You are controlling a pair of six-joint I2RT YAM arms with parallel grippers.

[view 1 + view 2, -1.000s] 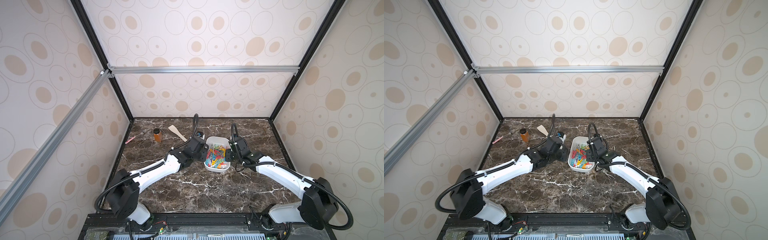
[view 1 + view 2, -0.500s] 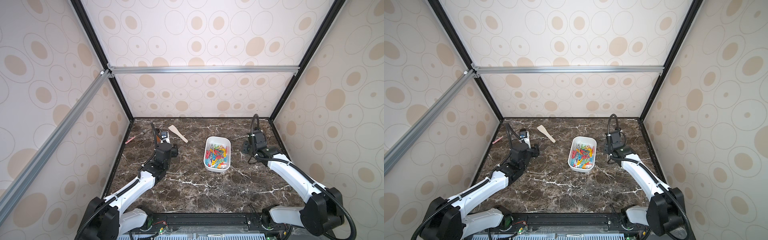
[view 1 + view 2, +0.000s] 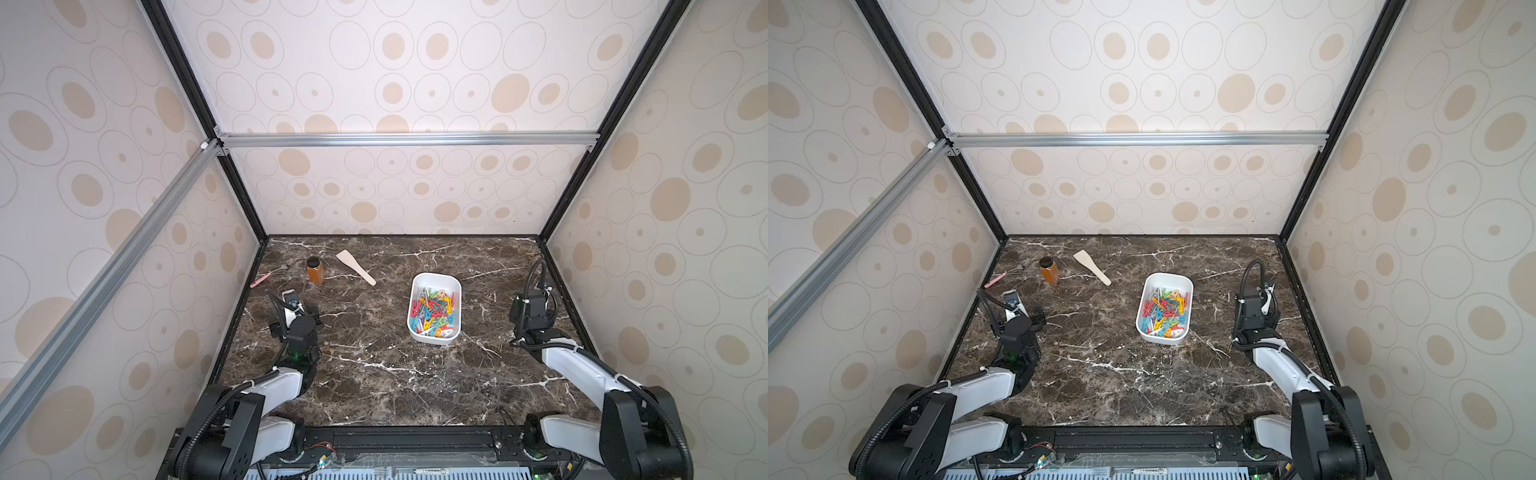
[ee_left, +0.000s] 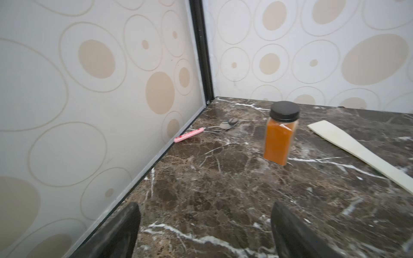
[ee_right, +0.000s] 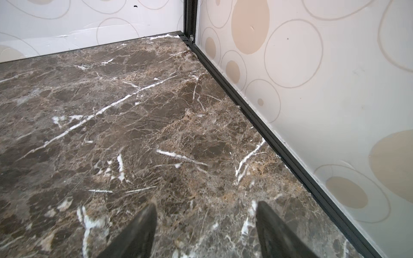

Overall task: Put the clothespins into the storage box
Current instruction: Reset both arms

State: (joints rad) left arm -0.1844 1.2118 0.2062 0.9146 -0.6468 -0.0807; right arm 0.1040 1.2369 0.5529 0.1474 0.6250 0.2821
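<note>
Dark brown marble-patterned desk [image 3: 374,374] with white veins, enclosed by cream wall panels [image 3: 395,83] printed with beige ovals and crossed by a silver aluminium rail [image 3: 407,139]. The white rounded plastic storage box [image 3: 432,338] stands right of centre and holds the multicoloured plastic clothespins [image 3: 434,311]. At the far left are an amber jar with black lid [image 3: 315,270], a pale wooden spatula [image 3: 355,267] and a pink-handled spoon [image 3: 266,276]. The left hand [image 4: 204,210] and right hand [image 5: 206,205] are near opposite side walls, fingers spread wide, both empty.
</note>
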